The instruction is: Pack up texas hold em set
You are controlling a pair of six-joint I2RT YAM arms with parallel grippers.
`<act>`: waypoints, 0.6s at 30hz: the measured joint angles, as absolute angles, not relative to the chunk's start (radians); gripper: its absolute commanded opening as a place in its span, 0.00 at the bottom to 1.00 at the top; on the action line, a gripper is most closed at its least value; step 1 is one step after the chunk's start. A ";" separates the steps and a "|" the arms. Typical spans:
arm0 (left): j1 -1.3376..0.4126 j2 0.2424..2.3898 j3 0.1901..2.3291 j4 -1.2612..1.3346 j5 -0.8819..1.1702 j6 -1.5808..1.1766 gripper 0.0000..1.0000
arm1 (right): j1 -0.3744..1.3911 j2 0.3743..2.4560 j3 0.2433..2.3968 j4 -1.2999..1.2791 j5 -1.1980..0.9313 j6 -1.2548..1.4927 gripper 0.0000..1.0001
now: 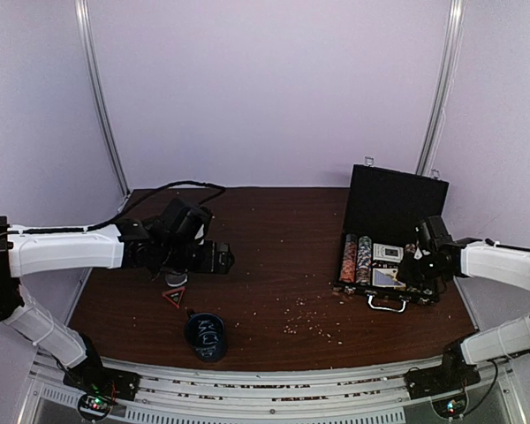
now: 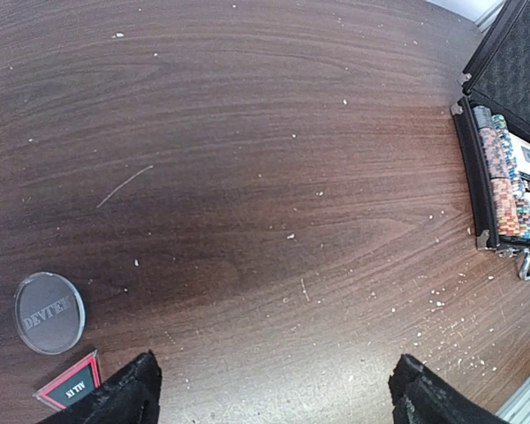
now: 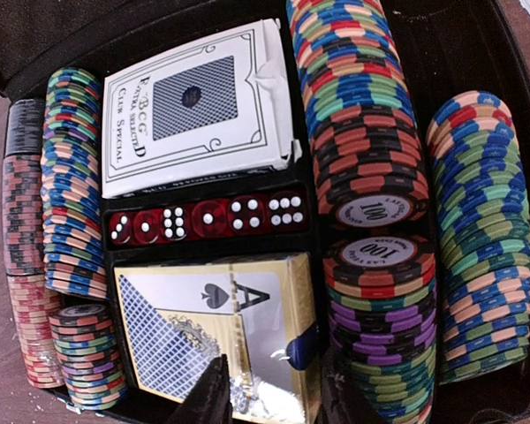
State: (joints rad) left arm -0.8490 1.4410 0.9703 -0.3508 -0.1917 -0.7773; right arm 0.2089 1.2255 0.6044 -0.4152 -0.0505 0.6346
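case [image 1: 393, 208]: open, lid up | right gripper [image 3: 272, 397]: inside case, over gold card deck [image 3: 203, 336], jaws partly apart, hold cannot tell | left gripper [image 2: 274, 389]: well left of case, jaws wide, empty | dealer button [image 2: 49, 312]: outside case, beside left gripper

"CLUB SPECIAL" is printed sideways on the white card box [image 3: 199, 110], which lies beyond the right pincer [image 3: 274, 399]. The smaller lines beside it cannot be read with certainty. Directly beneath that pincer, a large "A" and a spade sign are shown on the gold card box [image 3: 208, 331]. Just right of the pincer, "100" is printed on 2 chip faces [image 3: 377, 209]. Between the 2 boxes, 5 red dice [image 3: 208, 218] are marked with white pips.

Ahead of the left pincer [image 2: 278, 405] and off to its left, a round clear disc [image 2: 49, 312] appears to be lettered "DEALER". Just beside the pincer's left finger, a red-edged triangle [image 2: 71, 384] appears to be lettered "ALL IN". The white scribbles on the dark cup [image 1: 206, 336] cannot be read.
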 measured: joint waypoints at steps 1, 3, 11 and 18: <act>-0.849 1.441 0.970 -0.351 -0.192 -0.777 0.93 | 0.208 1.230 0.604 -0.414 -0.051 0.633 0.30; -0.847 1.441 0.970 -0.353 -0.192 -0.777 0.93 | 0.207 1.240 0.604 -0.408 -0.054 0.629 0.29; -0.843 1.431 0.961 -0.362 -0.194 -0.777 0.93 | 0.202 1.308 0.622 -0.394 -0.104 0.593 0.27; -0.840 1.411 0.947 -0.381 -0.204 -0.781 0.93 | 0.201 1.313 0.691 -0.454 -0.096 0.546 0.35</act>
